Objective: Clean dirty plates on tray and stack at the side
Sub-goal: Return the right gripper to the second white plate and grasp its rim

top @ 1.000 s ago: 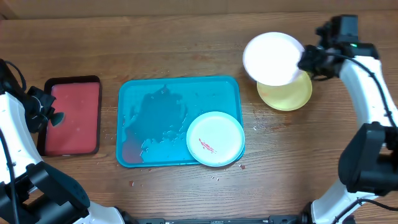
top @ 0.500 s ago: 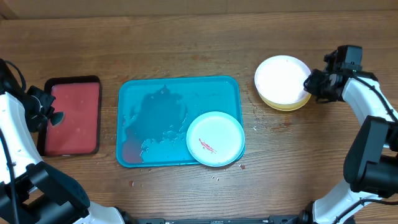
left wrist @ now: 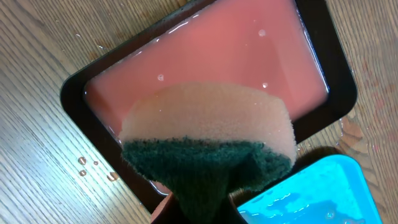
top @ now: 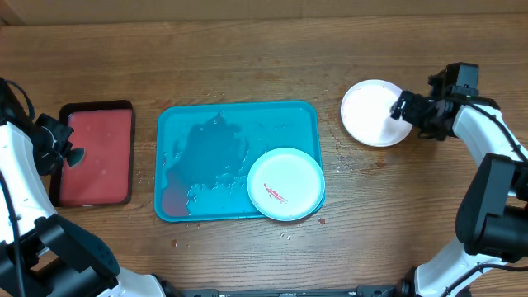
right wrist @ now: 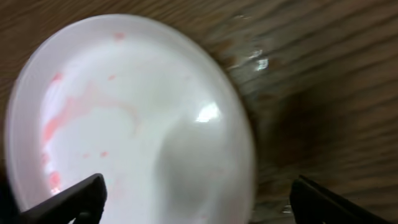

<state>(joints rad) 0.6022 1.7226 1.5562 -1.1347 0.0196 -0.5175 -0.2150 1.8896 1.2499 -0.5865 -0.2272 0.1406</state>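
Right of the tray [top: 206, 148], a white plate [top: 371, 113] sits free beneath the wide-spread right gripper [top: 404, 107], while one smeared plate [top: 285, 183] awaits the left gripper's [left wrist: 199, 208] clenched sponge [left wrist: 208, 124].

Left arm [top: 18, 177], scene left: white rounded shell links, black joint housings, thin black cable along the link. Right arm [top: 495, 132], scene right: matching white shells, black joints, black cable. Right gripper [right wrist: 199, 202]: matte black wedge-shaped fingers [right wrist: 71, 199].
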